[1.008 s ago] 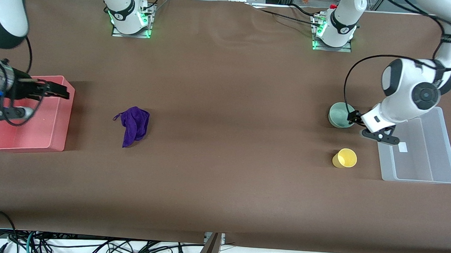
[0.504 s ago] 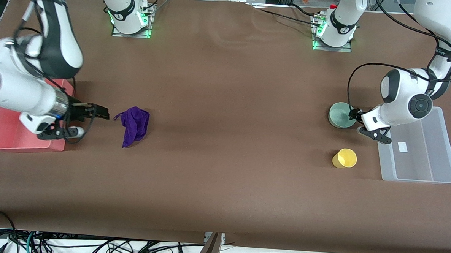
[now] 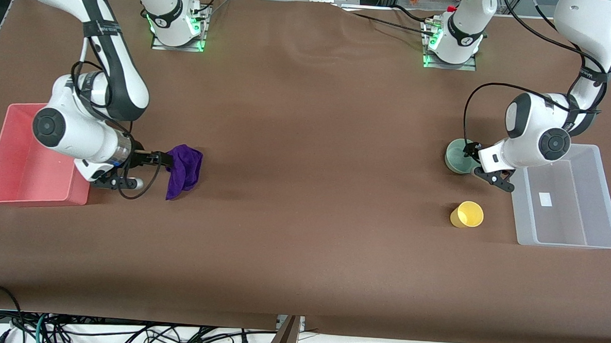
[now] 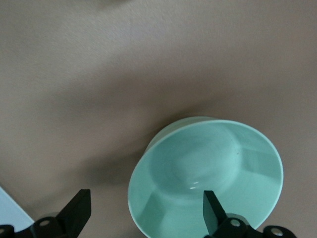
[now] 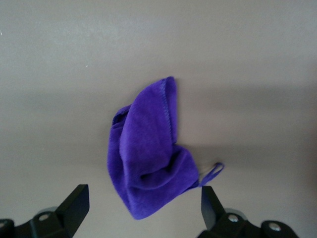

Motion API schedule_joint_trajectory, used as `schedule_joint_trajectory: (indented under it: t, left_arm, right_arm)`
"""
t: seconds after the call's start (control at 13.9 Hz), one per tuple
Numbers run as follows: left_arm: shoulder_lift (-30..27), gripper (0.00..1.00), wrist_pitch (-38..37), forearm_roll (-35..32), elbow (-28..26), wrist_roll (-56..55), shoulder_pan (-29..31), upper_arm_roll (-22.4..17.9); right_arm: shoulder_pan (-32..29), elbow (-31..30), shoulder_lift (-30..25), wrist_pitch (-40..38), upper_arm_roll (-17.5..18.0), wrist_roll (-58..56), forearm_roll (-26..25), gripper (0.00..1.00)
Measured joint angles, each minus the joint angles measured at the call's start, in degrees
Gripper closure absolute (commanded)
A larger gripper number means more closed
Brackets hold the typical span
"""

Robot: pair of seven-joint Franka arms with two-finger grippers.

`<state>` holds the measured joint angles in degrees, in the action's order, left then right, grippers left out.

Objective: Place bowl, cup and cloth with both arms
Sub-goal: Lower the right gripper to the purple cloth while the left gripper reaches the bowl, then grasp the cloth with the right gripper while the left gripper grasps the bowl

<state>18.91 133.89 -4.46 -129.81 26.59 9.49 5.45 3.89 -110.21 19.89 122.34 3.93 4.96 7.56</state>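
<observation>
Your left tool (image 3: 472,159) gapes wide at the bowl (image 3: 458,155), one finger over its rim; the cup (image 3: 467,214) stands by the clear bin (image 3: 605,205); your right tool (image 3: 168,160), wide, is well above the cloth (image 3: 184,170) beside the pink bin (image 3: 8,127) on the worktop (image 3: 309,192)

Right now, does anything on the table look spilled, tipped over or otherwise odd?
No, the small yellow plastic cup seems upright rather than tipped, though that is hard to confirm. The pale mint-green bowl sits upright and the crumpled purple cloth lies loose; nothing is spilled.

Left end effector (image 3: 475,162) hides part of the bowl (image 3: 456,156).
</observation>
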Motion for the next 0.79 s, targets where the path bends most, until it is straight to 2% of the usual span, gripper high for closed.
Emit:
schedule_joint_trajectory:
  t: [0.07,0.14,0.22,0.58,0.79]
  left_arm:
    - [0.30,0.51,0.00,0.00,-0.25,1.35,0.06,-0.03]
    - [0.63,0.94,0.00,0.00,-0.43,2.65,0.17,-0.04]
    - [0.91,1.00,0.00,0.00,-0.49,3.75,0.30,-0.04]
    - [1.17,1.00,0.03,0.00,-0.42,5.12,0.41,-0.03]
    - [1.08,1.00,0.03,0.00,-0.15,5.30,0.41,-0.03]
  right_arm:
    - [0.02,-0.42,-0.09,0.00,0.35,0.58,0.00,0.00]
    - [0.02,-0.89,-0.13,0.00,0.49,0.94,0.00,0.00]
    - [0.02,-1.48,-0.13,0.26,0.50,1.25,0.00,0.00]
    - [1.30,-7.47,0.06,10.42,0.90,2.63,0.00,0.00]
    - [2.13,-9.19,0.42,13.68,1.79,4.36,0.00,0.00]
